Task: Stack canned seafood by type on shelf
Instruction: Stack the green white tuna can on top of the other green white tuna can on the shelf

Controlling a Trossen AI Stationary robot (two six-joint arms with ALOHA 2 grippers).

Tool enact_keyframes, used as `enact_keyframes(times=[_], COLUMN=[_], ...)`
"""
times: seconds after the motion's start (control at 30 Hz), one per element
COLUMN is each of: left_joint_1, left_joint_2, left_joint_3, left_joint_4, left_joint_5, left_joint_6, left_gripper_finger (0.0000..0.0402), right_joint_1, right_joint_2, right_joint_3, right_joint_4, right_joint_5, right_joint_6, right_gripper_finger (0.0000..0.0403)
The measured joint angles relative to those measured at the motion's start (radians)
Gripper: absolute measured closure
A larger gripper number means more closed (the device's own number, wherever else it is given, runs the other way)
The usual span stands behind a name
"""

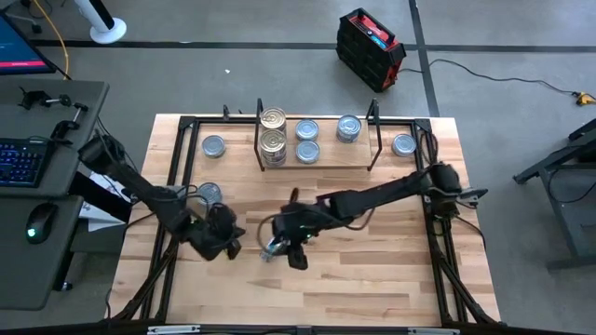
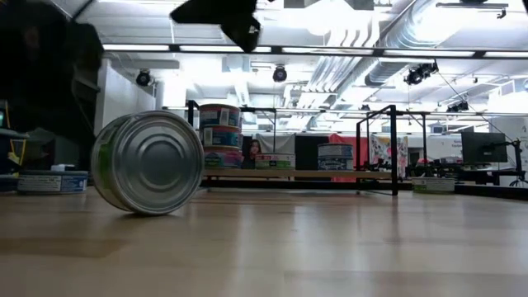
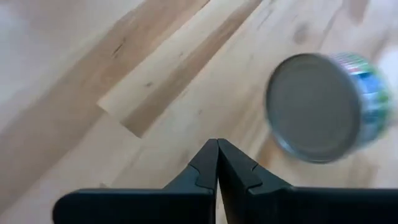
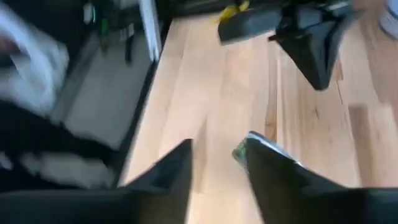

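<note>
Tin (image 2: 148, 162) on its edge, mid-surface toward front. Right hand (image 1: 282, 249) fingers apart at it; left hand (image 3: 217, 163) pressed together, nearby.

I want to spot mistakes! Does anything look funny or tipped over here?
Yes. One tin stands on its edge on the table, below the right end effector, while the other tins lie flat on the shelf or the tabletop.

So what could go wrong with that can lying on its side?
The tin is tipped on its edge on the bare table, so it could roll away. The right gripper is just above it with fingers apart, so it might nudge it. The left gripper, shut, sits close and could bump it too.
</note>
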Motion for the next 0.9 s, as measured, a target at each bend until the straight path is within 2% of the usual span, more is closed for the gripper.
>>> enact_keyframes(times=[0.17, 0.3, 0.53, 0.67, 0.9], left_joint_1=[-0.105, -0.153, -0.185, -0.186, -0.183], left_joint_2=[-0.003, -0.003, -0.003, -0.003, -0.003], left_joint_3=[0.000, 0.000, 0.000, 0.000, 0.000], left_joint_4=[0.099, 0.155, 0.185, 0.171, 0.148], left_joint_5=[-0.046, -0.053, -0.068, -0.068, -0.072], left_joint_6=[-0.106, -0.163, -0.217, -0.210, -0.160], left_gripper_finger=[0.0402, 0.0402, 0.0402, 0.0402, 0.0401], right_joint_1=[0.001, -0.006, -0.030, -0.030, -0.016], right_joint_2=[0.141, 0.237, 0.364, 0.403, 0.429], right_joint_3=[0.241, 0.392, 0.529, 0.541, 0.541], right_joint_4=[-0.264, -0.404, -0.554, -0.576, -0.580], right_joint_5=[0.017, 0.031, 0.036, 0.038, 0.118], right_joint_6=[-0.316, -0.500, -0.671, -0.683, -0.675], right_gripper_finger=[0.0169, 0.0130, 0.0134, 0.0141, 0.0154])
